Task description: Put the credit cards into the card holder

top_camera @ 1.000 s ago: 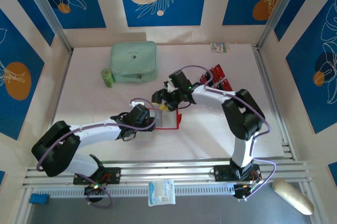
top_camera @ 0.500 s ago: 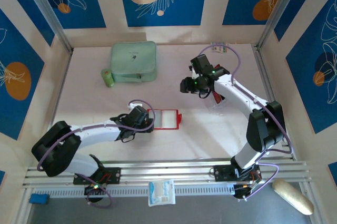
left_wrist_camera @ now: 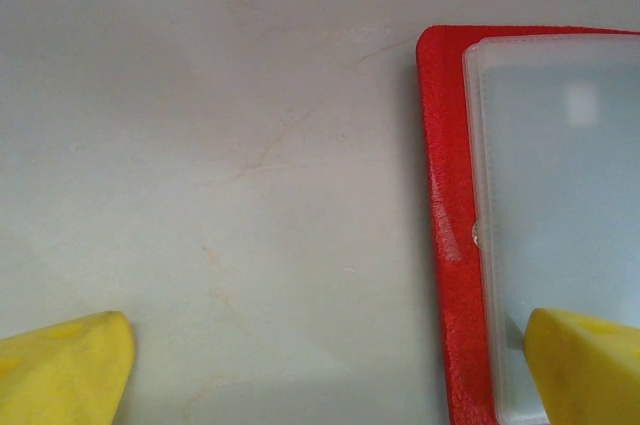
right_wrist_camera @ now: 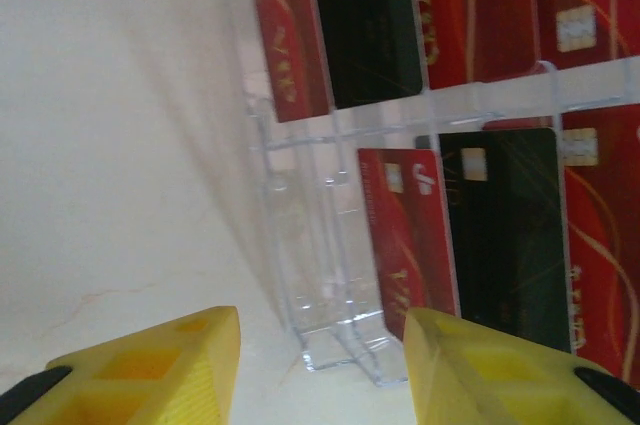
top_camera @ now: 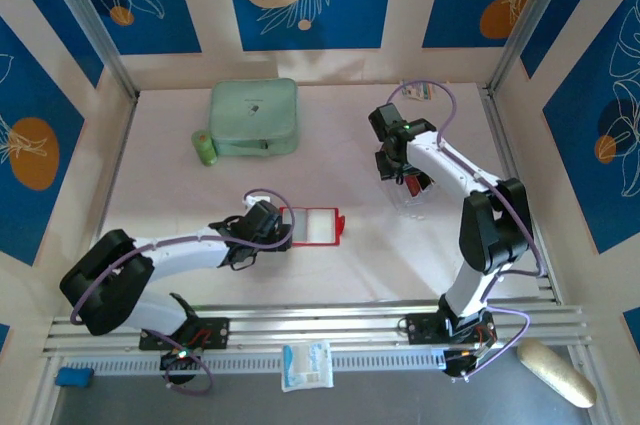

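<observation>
From above, the right arm hid most of what lay beneath the right gripper [top_camera: 398, 175], and how its jaws stood was hard to make out. The right wrist camera supplied that. The credit cards [right_wrist_camera: 405, 245], red and black, stood in two tiers of a clear stand [right_wrist_camera: 300, 285] and were cut off at the frame's right edge. The yellow fingers [right_wrist_camera: 150, 365] were apart and empty just short of the stand.

The card holder [top_camera: 315, 226] lay open mid-table, well apart from the cards. The left wrist view cropped its right side. It showed the left gripper [left_wrist_camera: 320, 375] spread wide, gripping nothing, with one finger over the holder's clear sleeve.
</observation>
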You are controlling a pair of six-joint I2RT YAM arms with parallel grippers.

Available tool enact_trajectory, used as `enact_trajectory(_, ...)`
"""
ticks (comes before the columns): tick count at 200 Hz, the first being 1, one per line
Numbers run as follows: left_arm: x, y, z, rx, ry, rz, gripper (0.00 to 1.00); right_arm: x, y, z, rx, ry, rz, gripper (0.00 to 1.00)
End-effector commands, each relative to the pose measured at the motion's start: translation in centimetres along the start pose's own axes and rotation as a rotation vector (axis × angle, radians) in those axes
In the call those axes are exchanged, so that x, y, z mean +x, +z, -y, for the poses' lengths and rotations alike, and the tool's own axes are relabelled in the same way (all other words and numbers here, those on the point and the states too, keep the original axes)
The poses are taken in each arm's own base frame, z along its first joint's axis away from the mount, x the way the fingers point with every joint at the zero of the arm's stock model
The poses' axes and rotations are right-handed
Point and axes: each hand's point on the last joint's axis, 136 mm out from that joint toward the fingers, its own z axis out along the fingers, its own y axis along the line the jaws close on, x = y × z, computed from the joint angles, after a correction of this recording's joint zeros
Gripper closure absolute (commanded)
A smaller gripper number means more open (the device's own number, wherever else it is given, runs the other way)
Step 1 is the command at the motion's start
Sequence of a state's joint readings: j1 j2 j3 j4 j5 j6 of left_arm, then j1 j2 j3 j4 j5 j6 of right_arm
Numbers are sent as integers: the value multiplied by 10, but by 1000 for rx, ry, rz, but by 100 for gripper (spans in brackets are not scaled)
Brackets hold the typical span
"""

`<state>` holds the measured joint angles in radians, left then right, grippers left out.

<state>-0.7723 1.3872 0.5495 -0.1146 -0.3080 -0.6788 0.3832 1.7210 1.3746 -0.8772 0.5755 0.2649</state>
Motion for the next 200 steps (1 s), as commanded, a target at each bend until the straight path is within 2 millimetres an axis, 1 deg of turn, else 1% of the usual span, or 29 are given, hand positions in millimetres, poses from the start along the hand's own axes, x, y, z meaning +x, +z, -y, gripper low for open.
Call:
enact_trajectory(1, -2, 2, -6, -21, 5, 7, 0, -3, 1, 21, 74, -8, -11, 54)
enact_trajectory(28, -2, 2, -5, -18, 5, 7, 0, -1, 9, 28, 99, -6, -31, 61)
enact_trajectory(47, -1, 2, -5, -18, 5, 5, 0, 0, 12, 28, 103, -9, -39, 64)
enact_trajectory(124, 1, 0, -8, -18, -1, 9, 0, 8, 29, 27, 128, -28, -84, 68)
enact_trajectory(175, 2, 0, -9, -14, -5, 10, 0, 11, 34, 27, 140, -35, -99, 68)
enact_trajectory(200, 3, 0, -9, -14, -7, 11, 0, 12, 37, 30, 172, -50, -105, 68)
